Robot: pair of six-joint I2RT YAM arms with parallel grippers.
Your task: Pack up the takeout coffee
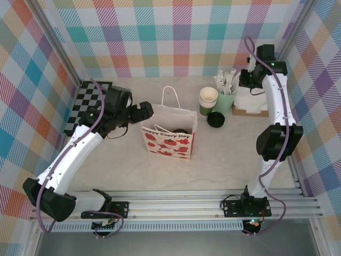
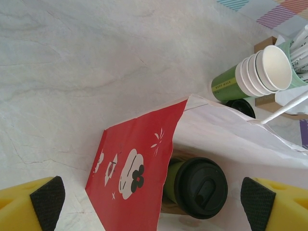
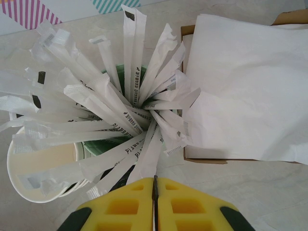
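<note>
The takeout coffee (image 2: pixel 197 186) sits inside the paper bag (image 1: pixel 169 140). The left hand (image 1: pixel 143 112), wide apart and holding nothing, hangs at the bag's 9 o'clock; one bump could tip bag and cup. The right hand (image 3: pixel 155 185) is pressed together above the wrapped sticks (image 3: pixel 120 110). The bag hides the cup's bottom.

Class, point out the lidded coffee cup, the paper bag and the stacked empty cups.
Coffee cup (image 2: pixel 201 187), left wrist view: black lid.
Paper bag (image 1: pixel 168 143), top view: printed front.
Stacked cups (image 2: pixel 225 86), left wrist view: green side wall.
</note>
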